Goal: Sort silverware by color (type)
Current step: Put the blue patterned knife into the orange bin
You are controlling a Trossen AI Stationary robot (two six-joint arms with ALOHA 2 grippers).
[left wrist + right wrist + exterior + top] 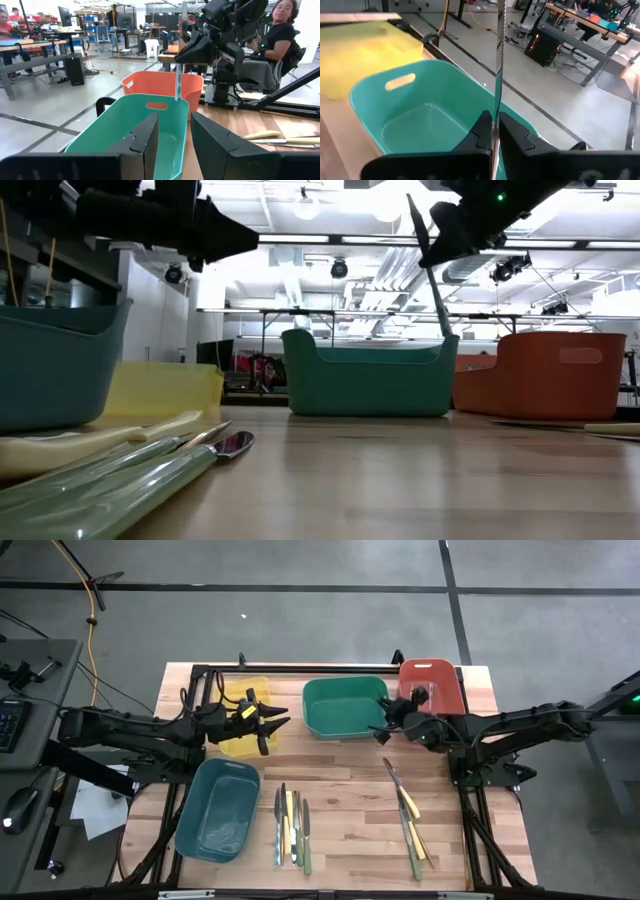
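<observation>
Right pincer (pixel 494 131) clamps a knife (pixel 498 60) upright at the green bin's right edge; next, release it inside the red bin.

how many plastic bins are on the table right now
4: yellow bin back left, green bin back centre, red bin back right, teal bin front left. None seems hidden.
</observation>
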